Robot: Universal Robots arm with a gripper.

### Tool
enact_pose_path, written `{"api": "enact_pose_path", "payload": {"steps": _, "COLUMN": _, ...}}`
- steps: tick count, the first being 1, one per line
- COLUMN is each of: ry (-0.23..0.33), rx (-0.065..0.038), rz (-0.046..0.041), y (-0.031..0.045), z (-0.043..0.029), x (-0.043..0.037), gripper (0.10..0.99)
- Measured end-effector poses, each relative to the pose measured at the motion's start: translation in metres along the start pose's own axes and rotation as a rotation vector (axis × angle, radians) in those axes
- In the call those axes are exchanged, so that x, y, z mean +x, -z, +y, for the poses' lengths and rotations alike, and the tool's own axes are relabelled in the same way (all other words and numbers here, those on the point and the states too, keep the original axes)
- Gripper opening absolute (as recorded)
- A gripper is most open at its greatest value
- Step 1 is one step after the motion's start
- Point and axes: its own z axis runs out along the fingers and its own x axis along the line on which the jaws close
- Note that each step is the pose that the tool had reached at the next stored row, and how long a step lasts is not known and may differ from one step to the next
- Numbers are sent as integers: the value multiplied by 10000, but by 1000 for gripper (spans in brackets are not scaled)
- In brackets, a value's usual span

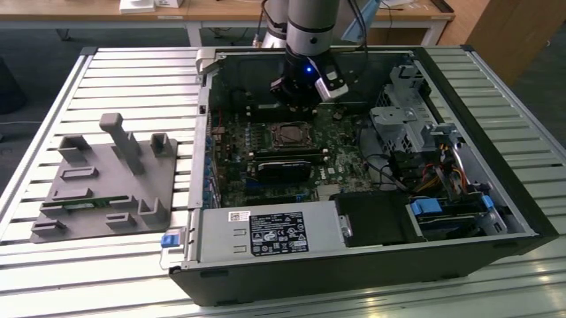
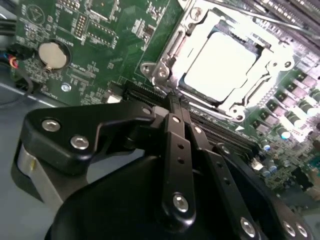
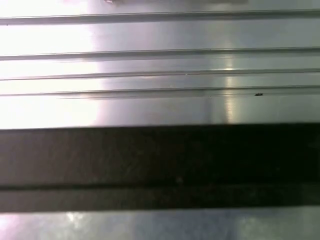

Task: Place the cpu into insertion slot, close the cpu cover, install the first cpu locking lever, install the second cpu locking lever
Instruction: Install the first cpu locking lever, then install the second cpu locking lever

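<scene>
Arm (image 1: 311, 23) descending near-vertical from exterior view's top, wrist lit blue. Gripper (image 1: 296, 106) hanging at arm's lower end, pointing down. In second wrist view I am seeing gripper (image 2: 172, 100) from behind: black linkage bars converging forward, fingers (image 2: 176, 131) lying pressed together, no gap between them, nothing clamped. I am holding it above board level.

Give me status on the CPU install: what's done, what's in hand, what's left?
Done: the cpu sits in the insertion slot, and the cpu cover looks laid flat around it. In hand: the gripper is low at the socket's edge in the second wrist view; it holds nothing. Left: the two locking levers; whether either is latched can't be told.
</scene>
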Motion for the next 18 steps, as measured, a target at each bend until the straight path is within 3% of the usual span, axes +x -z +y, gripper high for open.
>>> {"api": "enact_pose_path", "payload": {"steps": 11, "ry": 0, "rx": 4, "rz": 1, "y": 2, "z": -15, "x": -1, "gripper": 110}}
{"api": "enact_pose_path", "payload": {"steps": 18, "ry": 0, "rx": 4, "rz": 1, "y": 4, "z": -64, "x": -3, "gripper": 110}}
